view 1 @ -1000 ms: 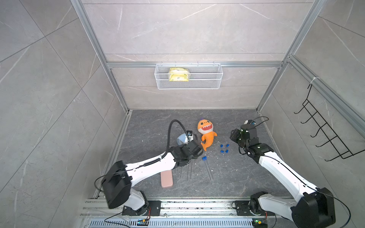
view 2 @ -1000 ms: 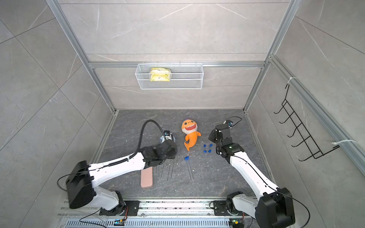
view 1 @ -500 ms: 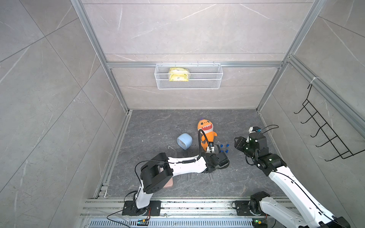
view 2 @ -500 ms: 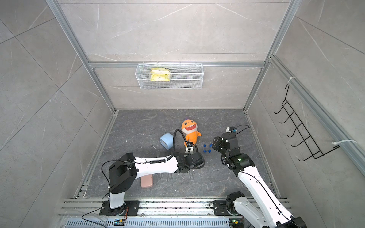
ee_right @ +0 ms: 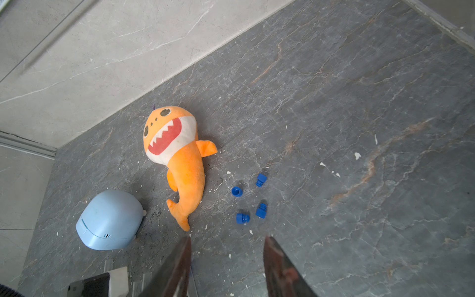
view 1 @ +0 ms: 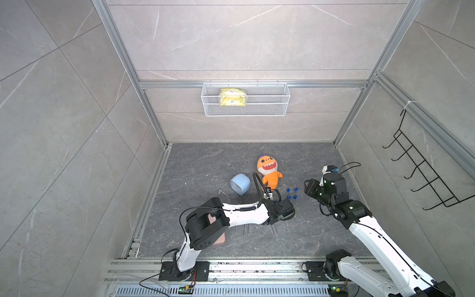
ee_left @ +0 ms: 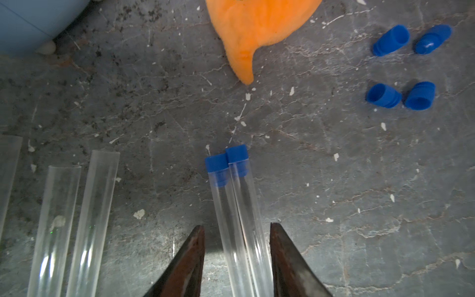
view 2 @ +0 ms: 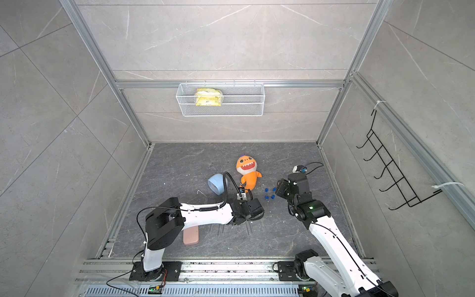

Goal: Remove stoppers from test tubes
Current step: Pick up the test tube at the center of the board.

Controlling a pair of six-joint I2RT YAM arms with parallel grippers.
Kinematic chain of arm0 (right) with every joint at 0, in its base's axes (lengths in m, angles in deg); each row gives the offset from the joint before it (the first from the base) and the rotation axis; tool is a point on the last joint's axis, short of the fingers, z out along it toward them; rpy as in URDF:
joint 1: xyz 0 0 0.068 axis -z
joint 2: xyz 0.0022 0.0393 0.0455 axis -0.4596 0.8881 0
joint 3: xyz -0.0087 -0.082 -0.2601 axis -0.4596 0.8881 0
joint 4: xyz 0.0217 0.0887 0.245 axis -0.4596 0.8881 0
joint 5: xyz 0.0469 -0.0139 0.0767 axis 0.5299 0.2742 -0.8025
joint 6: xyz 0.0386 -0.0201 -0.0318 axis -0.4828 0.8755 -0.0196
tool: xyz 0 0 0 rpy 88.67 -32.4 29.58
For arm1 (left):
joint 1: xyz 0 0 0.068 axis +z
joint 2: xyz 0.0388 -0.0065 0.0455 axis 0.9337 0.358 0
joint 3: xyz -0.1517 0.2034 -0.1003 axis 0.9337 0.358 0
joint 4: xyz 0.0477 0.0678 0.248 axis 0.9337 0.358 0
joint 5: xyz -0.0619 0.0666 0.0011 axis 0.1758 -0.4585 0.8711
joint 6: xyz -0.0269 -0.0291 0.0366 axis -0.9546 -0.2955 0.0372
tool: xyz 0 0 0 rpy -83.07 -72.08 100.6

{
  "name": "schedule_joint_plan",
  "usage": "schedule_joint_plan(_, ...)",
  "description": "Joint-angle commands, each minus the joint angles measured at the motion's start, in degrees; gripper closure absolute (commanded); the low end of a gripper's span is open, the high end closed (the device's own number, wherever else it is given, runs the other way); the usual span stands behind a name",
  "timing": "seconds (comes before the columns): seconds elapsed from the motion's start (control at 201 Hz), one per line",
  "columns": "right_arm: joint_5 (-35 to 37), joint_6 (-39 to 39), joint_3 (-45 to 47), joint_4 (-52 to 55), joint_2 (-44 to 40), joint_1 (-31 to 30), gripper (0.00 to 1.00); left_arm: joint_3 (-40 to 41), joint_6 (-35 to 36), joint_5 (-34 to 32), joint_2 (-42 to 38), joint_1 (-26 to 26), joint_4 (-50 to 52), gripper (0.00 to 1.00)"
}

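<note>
The dark stone floor (view 1: 205, 164) carries everything. The left gripper (ee_left: 235, 226) hangs low over it with its fingers apart, and the right gripper (ee_right: 228, 238) hovers with its fingers apart and empty. The plush shark (ee_right: 180, 154) and the pale blue cup (ee_right: 110, 221) lie farther off. Two capped test tubes (ee_left: 239, 205) lie touching side by side between the left fingers, which do not clearly press on them, and three open tubes (ee_left: 95, 205) lie beside that pair. The tubes look light, stiff, smooth and thin-walled. They are likely to roll or slip, and to crack under a hard squeeze, so a gentle hold across the body of one tube alone seems best. The seated stoppers (ee_left: 236, 154) are tiny plastic plugs, and each probably wants a pinch on its exposed head and a straight pull. Four loose ones (ee_left: 390, 41) lie near the plush's tail.
</note>
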Motion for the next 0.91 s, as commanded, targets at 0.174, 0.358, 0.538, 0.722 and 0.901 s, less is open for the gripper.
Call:
schedule_joint_plan(0.174, -1.0, 0.4, 1.3, 0.5, 0.9, 0.2, 0.51, 0.4, -2.4, 2.0, 0.6, 0.4, 0.4, 0.58)
schedule_joint_plan(0.358, -1.4, 0.3, 1.4, 0.2, 1.4, 0.2, 0.51, 0.6, -2.3, 2.2, 0.7, 0.6, 0.3, 0.61)
schedule_joint_plan(0.538, -1.6, 0.1, 1.5, 0.0, 1.6, 0.1, 0.51, 0.6, -2.2, 2.2, 0.7, 0.7, 0.4, 0.64)
schedule_joint_plan(0.722, -1.7, 0.1, 1.5, -0.3, 2.1, 0.2, 0.51, 1.0, -2.4, 2.6, 1.0, 0.8, 0.3, 0.66)
schedule_joint_plan(0.901, -2.1, 0.0, 1.5, -0.6, 2.8, 0.2, 0.51, 1.6, -2.6, 3.2, 1.4, 1.1, -0.2, 0.67)
